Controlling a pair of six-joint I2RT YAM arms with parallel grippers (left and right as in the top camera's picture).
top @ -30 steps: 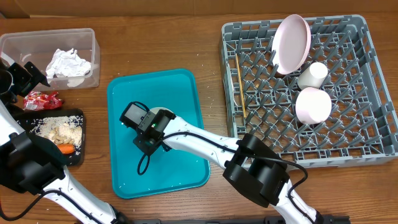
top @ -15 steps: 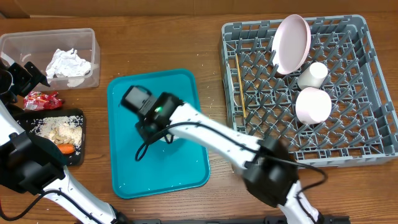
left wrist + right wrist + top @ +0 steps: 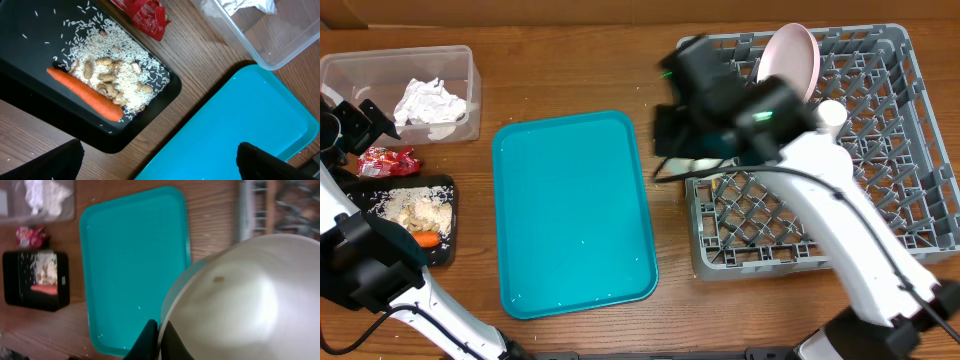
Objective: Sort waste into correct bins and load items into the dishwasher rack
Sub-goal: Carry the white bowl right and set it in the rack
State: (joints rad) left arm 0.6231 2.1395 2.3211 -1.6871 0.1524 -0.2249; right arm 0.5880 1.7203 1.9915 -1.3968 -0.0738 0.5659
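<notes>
Right gripper [image 3: 159, 339] clamped the rim of a white bowl [image 3: 235, 290] between its jaws, dishwasher rack [image 3: 910, 120] just beyond.
Left gripper [image 3: 157, 162] stood wide apart, empty; black tray [image 3: 30, 95] and carrot [image 3: 84, 94] lay ahead of its jaws.

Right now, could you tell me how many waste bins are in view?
2. The clear tub sits at the overhead view's top left, holding tissue; the black tray lies below it, holding a carrot and rice. None seems hidden.
</notes>
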